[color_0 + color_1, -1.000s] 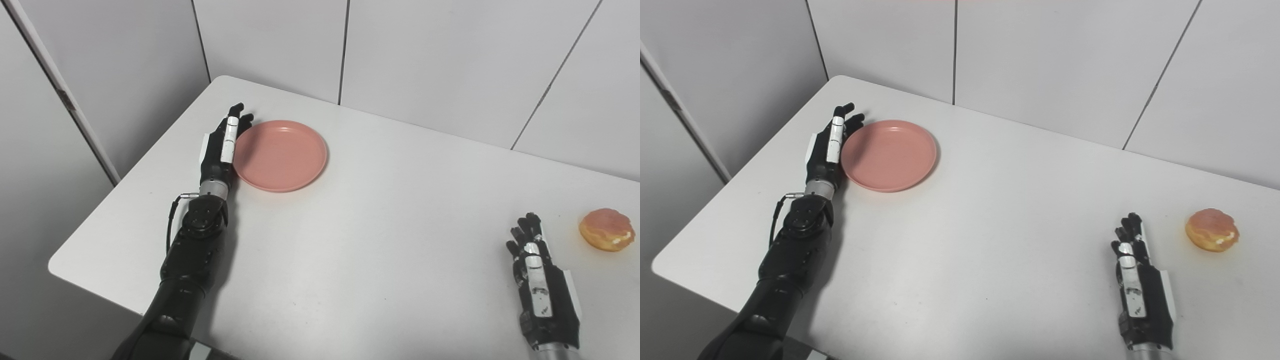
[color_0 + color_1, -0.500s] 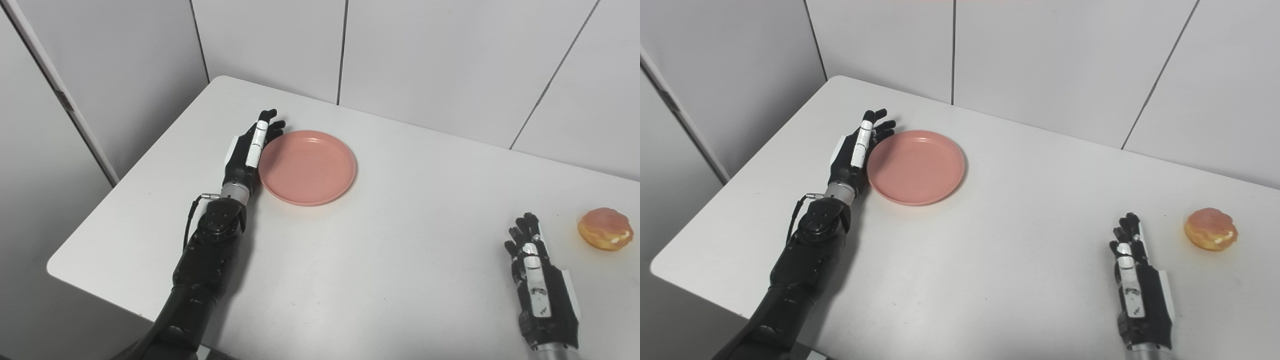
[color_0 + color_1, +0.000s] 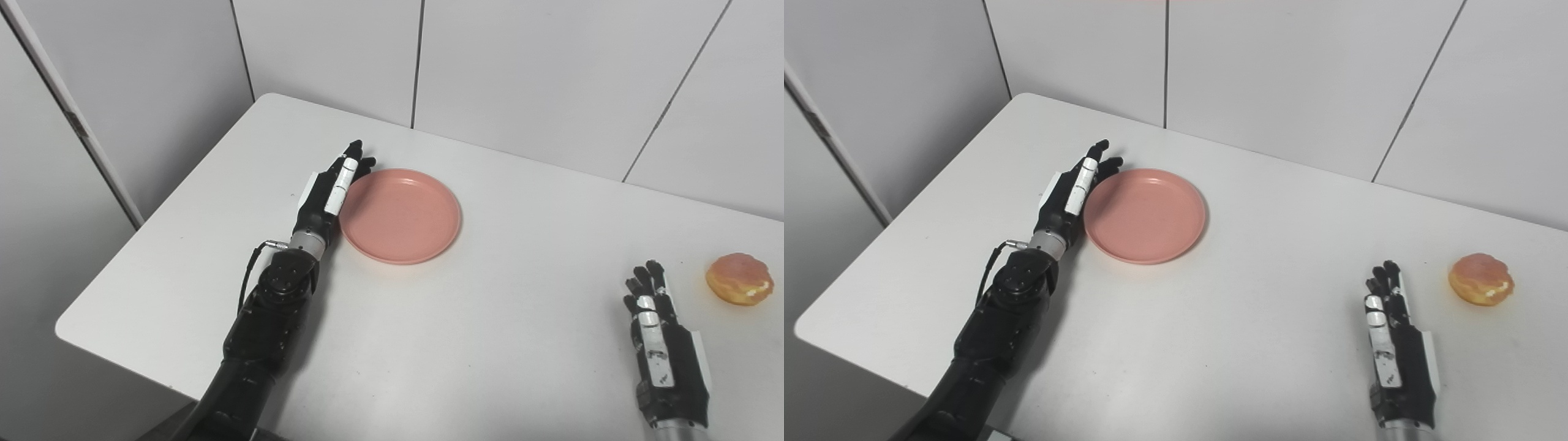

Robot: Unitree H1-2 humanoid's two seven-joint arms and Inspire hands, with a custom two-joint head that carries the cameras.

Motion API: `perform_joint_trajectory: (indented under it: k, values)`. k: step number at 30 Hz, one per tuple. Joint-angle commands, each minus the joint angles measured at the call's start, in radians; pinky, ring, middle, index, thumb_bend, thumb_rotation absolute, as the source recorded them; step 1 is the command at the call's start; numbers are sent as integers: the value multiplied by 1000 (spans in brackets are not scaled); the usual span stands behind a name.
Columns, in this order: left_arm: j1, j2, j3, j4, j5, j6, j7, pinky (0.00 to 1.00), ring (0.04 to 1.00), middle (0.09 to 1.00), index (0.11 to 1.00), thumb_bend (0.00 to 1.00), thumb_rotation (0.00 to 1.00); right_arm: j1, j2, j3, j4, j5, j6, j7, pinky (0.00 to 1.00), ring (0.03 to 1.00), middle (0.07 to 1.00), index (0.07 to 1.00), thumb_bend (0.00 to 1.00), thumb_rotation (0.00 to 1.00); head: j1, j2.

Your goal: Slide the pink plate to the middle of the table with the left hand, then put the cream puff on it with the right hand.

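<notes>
One pink plate [image 3: 399, 215] and one cream puff [image 3: 738, 280] on the white worktop [image 3: 465, 318], and two black hands in play. The plate sits left of centre in the frame, flat and empty. The left hand [image 3: 327, 193] lies along its left rim, set on edge with the fingers [image 3: 352, 160] stretched straight and held side by side, pointing toward the upper right; the palm side is touching the plate's edge, holding nothing, just flat against it. Its forearm runs down to the lower left of the frame. Over at the lower right, the right hand [image 3: 664, 352] rests on the worktop, fingers extended and lightly apart, pointing up the frame, gripping nothing. The cream puff sits at the far right, near that hand's fingertips but clear of them, and well apart from the plate.
</notes>
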Motion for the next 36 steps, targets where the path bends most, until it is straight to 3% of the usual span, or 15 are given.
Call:
perform_joint_trajectory:
  k: [1, 15, 20, 28, 36]
  values:
    - [-5, -10, -16, -31, -1, 12, -36, 943, 862, 817, 895, 689, 1000, -20, 9, -12, -27, -2, -16, -17, 1000, 973, 971, 983, 585, 810, -3, 0]
    - [21, -12, -50, -49, 26, 23, -87, 949, 866, 849, 892, 712, 1000, -31, 33, 5, -21, -40, -7, -40, 1000, 984, 978, 985, 577, 820, -107, 6]
    - [24, -8, -65, -28, 26, -10, -111, 961, 877, 850, 896, 722, 1000, -33, 39, 23, -19, -78, -4, -48, 1000, 995, 987, 999, 557, 845, -173, 6]
    - [47, -46, -49, -52, -64, 45, -150, 927, 890, 872, 905, 711, 1000, -45, 53, 41, 7, -123, -29, -70, 1000, 998, 987, 1000, 595, 870, -259, 13]
    - [64, -57, -84, -28, -68, -2, -187, 937, 884, 871, 911, 709, 1000, -51, 61, 46, 9, -126, -16, -77, 1000, 1000, 986, 1000, 606, 878, -281, 8]
